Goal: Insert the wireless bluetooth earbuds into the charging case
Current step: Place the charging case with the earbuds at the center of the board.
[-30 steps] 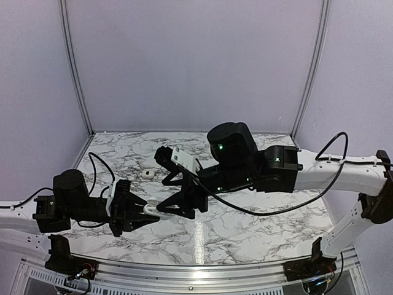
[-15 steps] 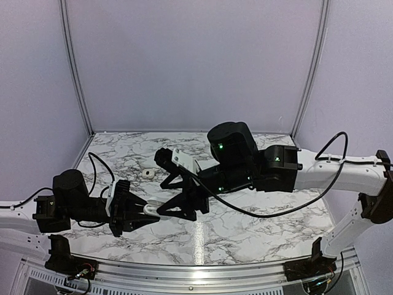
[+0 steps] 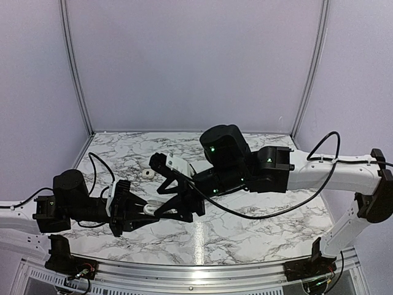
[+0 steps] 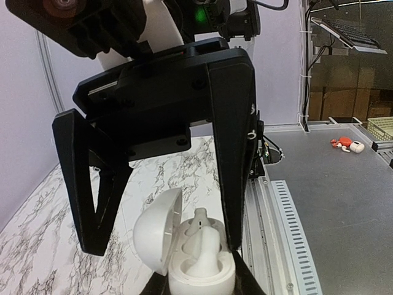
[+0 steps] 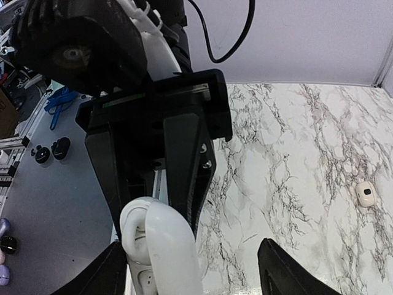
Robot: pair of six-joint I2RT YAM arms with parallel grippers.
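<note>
My left hand (image 3: 140, 212) clamps the open case (image 4: 196, 273) with both earbuds (image 4: 199, 222) seated, right hand (image 4: 164, 243) gapes empty over it; I judge the case's lid needs closing next.

My right arm (image 3: 331, 169): white tubular links, black joint blocks. Its black rounded motor housing (image 3: 224, 144) bears green indicator lights (image 3: 213, 148); a black cable (image 3: 270, 213) loops below that housing. Left of that housing, my matte black angular fingers (image 4: 230, 153) and their black mount block (image 4: 153, 104) show recessed screws (image 4: 180, 141).
</note>
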